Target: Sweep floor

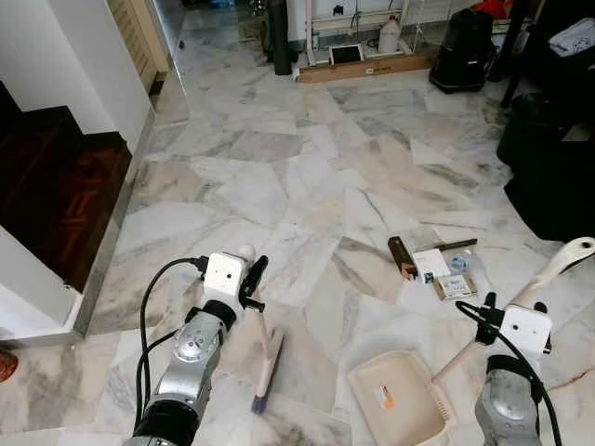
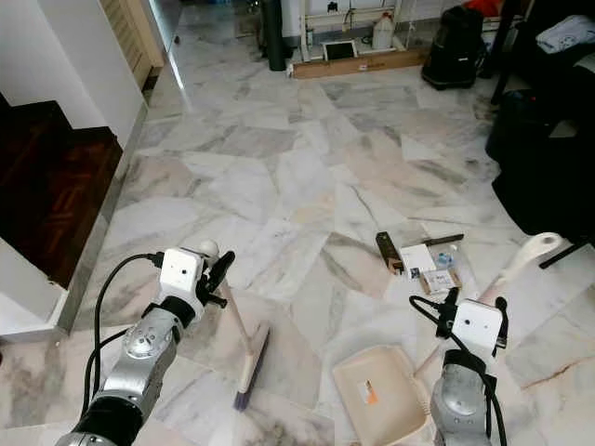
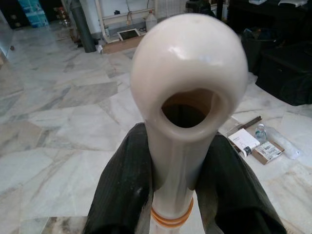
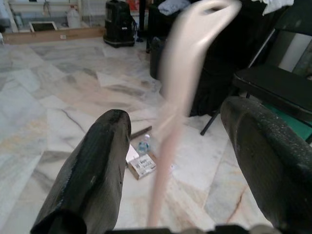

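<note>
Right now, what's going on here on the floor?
The robot is set up to sweep the marble floor. Its left end effector is shut on the broom handle, with the bristles down on the floor. On its right side the dustpan rests on the floor, its long handle rising between the open fingers of the right end effector. A small pile of litter, boxes and a small bottle, lies just ahead of the dustpan, not yet swept in.

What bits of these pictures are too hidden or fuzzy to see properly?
- Dustpan: its handle is blurred in the right wrist view, so the right gripper's hold is unclear.
- Broom: the left gripper covers part of the shaft.
- Litter: box labels too small to read.
- Dark furniture: cut off by the picture edge.
</note>
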Motion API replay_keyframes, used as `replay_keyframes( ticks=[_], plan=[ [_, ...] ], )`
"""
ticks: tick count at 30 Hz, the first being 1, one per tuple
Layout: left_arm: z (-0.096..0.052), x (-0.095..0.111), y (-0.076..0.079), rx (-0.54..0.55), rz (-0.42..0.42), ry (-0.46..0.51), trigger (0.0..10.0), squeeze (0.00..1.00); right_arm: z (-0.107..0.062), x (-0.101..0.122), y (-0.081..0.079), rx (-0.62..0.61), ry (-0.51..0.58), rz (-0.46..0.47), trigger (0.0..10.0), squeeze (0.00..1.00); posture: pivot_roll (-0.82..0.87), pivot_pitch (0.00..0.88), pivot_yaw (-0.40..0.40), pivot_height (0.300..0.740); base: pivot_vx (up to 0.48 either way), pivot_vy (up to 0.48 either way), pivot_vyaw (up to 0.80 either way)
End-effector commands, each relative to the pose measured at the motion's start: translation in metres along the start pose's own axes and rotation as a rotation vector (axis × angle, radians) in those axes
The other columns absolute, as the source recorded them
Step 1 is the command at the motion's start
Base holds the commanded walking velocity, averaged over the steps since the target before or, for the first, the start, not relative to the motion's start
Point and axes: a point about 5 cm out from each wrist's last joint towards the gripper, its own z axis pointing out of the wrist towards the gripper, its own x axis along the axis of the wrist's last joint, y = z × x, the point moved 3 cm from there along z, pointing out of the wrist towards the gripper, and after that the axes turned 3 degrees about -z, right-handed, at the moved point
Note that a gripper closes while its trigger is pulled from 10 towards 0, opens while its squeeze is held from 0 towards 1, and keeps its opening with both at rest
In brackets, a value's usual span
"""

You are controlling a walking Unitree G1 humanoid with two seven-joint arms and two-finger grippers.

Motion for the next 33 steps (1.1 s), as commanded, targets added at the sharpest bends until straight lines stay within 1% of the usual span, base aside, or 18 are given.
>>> replay_keyframes(
  ticks=[1, 6, 8, 11, 12, 13, 15, 16, 17, 19, 21, 24, 25, 26, 28, 29, 30, 33],
  plan=[
    [0.001, 0.007, -0.004, 0.007, 0.006, 0.022, 10.0, 0.00, 0.001, 0.004, -0.003, 0.001, 0.008, 0.010, 10.0, 0.00, -0.09, 0.071, 0.098, 0.740, 0.000, 0.000, 0.00],
    [0.000, 0.007, -0.010, 0.048, 0.029, 0.024, 10.0, 0.00, 0.002, 0.015, -0.011, 0.031, 0.047, 0.038, 10.0, 0.00, -0.09, 0.068, 0.097, 0.740, 0.000, 0.000, 0.00],
    [-0.001, 0.007, -0.012, 0.066, 0.040, 0.026, 10.0, 0.00, 0.001, 0.022, -0.016, 0.053, 0.076, 0.062, 10.0, 0.00, -0.08, 0.067, 0.096, 0.740, 0.000, 0.000, 0.00],
    [-0.006, 0.001, -0.019, 0.125, 0.043, 0.012, 10.0, 0.00, -0.002, 0.041, -0.025, 0.106, 0.144, 0.102, 10.0, 0.00, -0.09, 0.065, 0.095, 0.740, 0.000, 0.000, 0.00],
    [-0.006, 0.001, -0.020, 0.130, 0.040, 0.013, 10.0, 0.00, -0.002, 0.047, -0.026, 0.113, 0.160, 0.100, 10.0, 0.00, -0.09, 0.066, 0.094, 0.740, 0.000, 0.000, 0.00],
    [-0.004, 0.004, -0.022, 0.142, 0.020, 0.022, 10.0, 0.00, -0.001, 0.061, -0.026, 0.109, 0.195, 0.132, 10.0, 0.00, -0.09, 0.064, 0.094, 0.740, 0.000, 0.000, 0.00],
    [-0.003, 0.007, -0.023, 0.146, 0.012, 0.030, 10.0, 0.00, -0.001, 0.072, -0.027, 0.113, 0.227, 0.152, 10.0, 0.00, -0.10, 0.061, 0.094, 0.740, 0.000, 0.000, 0.00],
    [-0.001, 0.007, -0.024, 0.145, 0.008, 0.035, 10.0, 0.00, -0.002, 0.082, -0.030, 0.137, 0.266, 0.142, 10.0, 0.00, -0.10, 0.061, 0.093, 0.740, 0.000, 0.000, 0.00],
    [-0.001, 0.007, -0.024, 0.147, 0.010, 0.033, 10.0, 0.00, -0.003, 0.088, -0.032, 0.152, 0.289, 0.134, 10.0, 0.00, -0.10, 0.061, 0.093, 0.740, 0.000, 0.000, 0.00],
    [-0.001, 0.006, -0.025, 0.151, 0.015, 0.028, 10.0, 0.00, -0.005, 0.093, -0.035, 0.175, 0.307, 0.130, 10.0, 0.00, -0.11, 0.061, 0.093, 0.740, 0.000, 0.000, 0.00],
    [-0.001, 0.006, -0.025, 0.156, 0.016, 0.029, 10.0, 0.00, -0.007, 0.093, -0.036, 0.190, 0.308, 0.133, 10.0, 0.00, -0.11, 0.059, 0.093, 0.740, 0.000, 0.000, 0.00],
    [-0.001, 0.006, -0.025, 0.165, 0.016, 0.033, 10.0, 0.00, -0.011, 0.088, -0.038, 0.200, 0.289, 0.128, 10.0, 0.00, -0.10, 0.056, 0.089, 0.740, 0.000, 0.000, 0.00],
    [-0.001, 0.006, -0.025, 0.167, 0.014, 0.035, 10.0, 0.00, -0.012, 0.083, -0.039, 0.209, 0.264, 0.130, 10.0, 0.00, -0.10, 0.056, 0.089, 0.740, 0.000, 0.000, 0.00],
    [-0.002, 0.005, -0.025, 0.173, 0.010, 0.036, 10.0, 0.00, -0.017, 0.069, -0.043, 0.230, 0.210, 0.138, 10.0, 0.00, -0.10, 0.056, 0.089, 0.740, 0.000, 0.000, 0.00],
    [-0.002, 0.005, -0.025, 0.173, 0.010, 0.036, 10.0, 0.00, -0.017, 0.069, -0.043, 0.230, 0.210, 0.138, 10.0, 0.00, -0.10, 0.056, 0.089, 0.740, 0.000, 0.000, 0.00],
    [-0.003, 0.003, -0.025, 0.178, 0.008, 0.034, 10.0, 0.00, -0.020, 0.058, -0.044, 0.240, 0.163, 0.147, 10.0, 0.00, -0.10, 0.055, 0.087, 0.740, 0.000, 0.000, 0.00],
    [-0.003, 0.002, -0.025, 0.179, 0.008, 0.032, 10.0, 0.00, -0.022, 0.051, -0.045, 0.245, 0.135, 0.154, 10.0, 0.00, -0.10, 0.055, 0.087, 0.740, 0.000, 0.000, 0.00],
    [-0.004, 0.001, -0.026, 0.183, 0.006, 0.027, 10.0, 0.00, -0.027, 0.036, -0.049, 0.261, 0.079, 0.164, 10.0, 0.00, -0.10, 0.055, 0.089, 0.740, 0.000, 0.000, 0.00]
  ],
)
